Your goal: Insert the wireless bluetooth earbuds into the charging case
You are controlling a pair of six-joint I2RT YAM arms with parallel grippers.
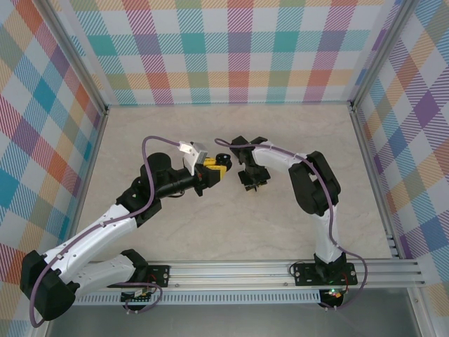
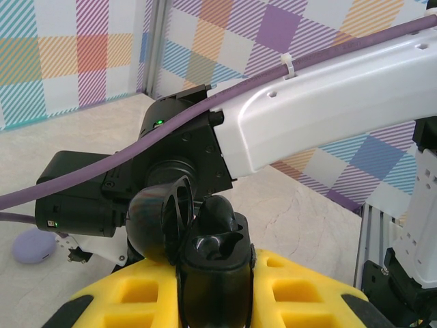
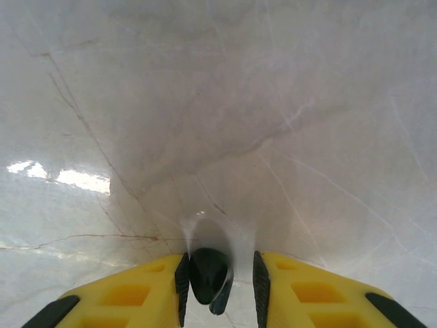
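Currently we hold the black charging case (image 2: 216, 263), apparently open, clamped in the left gripper (image 2: 215, 295). The right gripper (image 3: 218, 275) stands narrow around a black earbud (image 3: 207, 270) over the tabletop (image 3: 218, 102); it does not grip yet. The next move calls for closing the right gripper on the bud and picking it up.

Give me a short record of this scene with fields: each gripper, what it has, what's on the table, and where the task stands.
left gripper: shut on the black charging case, lid open
right gripper: black earbud between its fingers; a gap on one side, so not gripped yet
table: pale, marble-look surface
lilac item: small and rounded, lying on the table; case or earbud, can't tell
task status: black earbud not yet in the case
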